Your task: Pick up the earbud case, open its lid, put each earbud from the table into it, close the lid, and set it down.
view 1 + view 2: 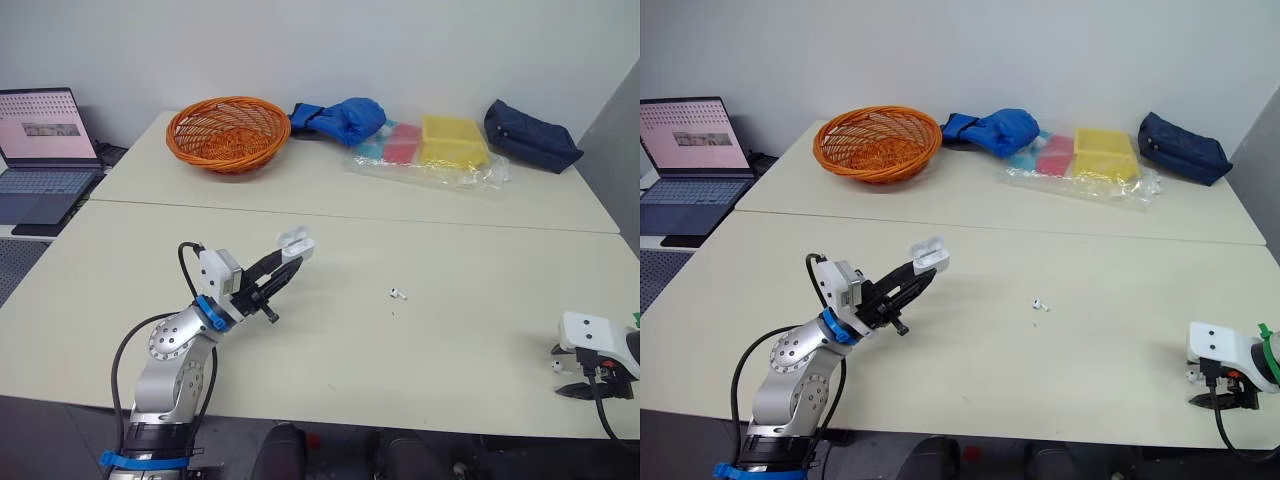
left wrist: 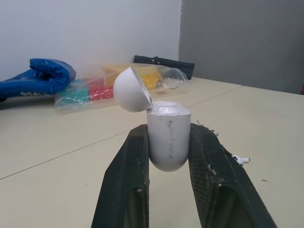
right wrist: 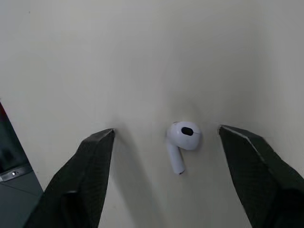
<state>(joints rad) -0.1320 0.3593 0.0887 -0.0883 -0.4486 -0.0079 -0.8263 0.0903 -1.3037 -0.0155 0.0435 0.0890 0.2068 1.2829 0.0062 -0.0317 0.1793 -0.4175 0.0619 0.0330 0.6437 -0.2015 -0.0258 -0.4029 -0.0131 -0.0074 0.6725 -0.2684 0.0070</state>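
L gripper (image 1: 285,260) is clamped tight on the earbud case (image 2: 167,137). Its fingers pinch the lower body from both sides, so the hinged lid (image 2: 131,89) is left free and stands flipped open above them. Case is held up off the table (image 1: 450,340), mouth roughly upward, prob. so a bud can drop straight in. R gripper (image 3: 166,129) is spread wide w/ nothing in it, tips down at the tabletop; one earbud (image 3: 183,138) lies between its fingers, touching neither, so it looks set to close on it. 2nd earbud (image 1: 397,294) lies ahead and to the R of the L gripper, well apart from the R one. Surface: plain pale tabletop, two tables butted together. Far beyond the L gripper: orange basket (image 1: 228,132), blue glove (image 1: 340,118), clear bag of coloured packs (image 1: 430,150), dark pouch (image 1: 532,135). Laptop (image 1: 45,150) sits off to its L, light grey wall behind.
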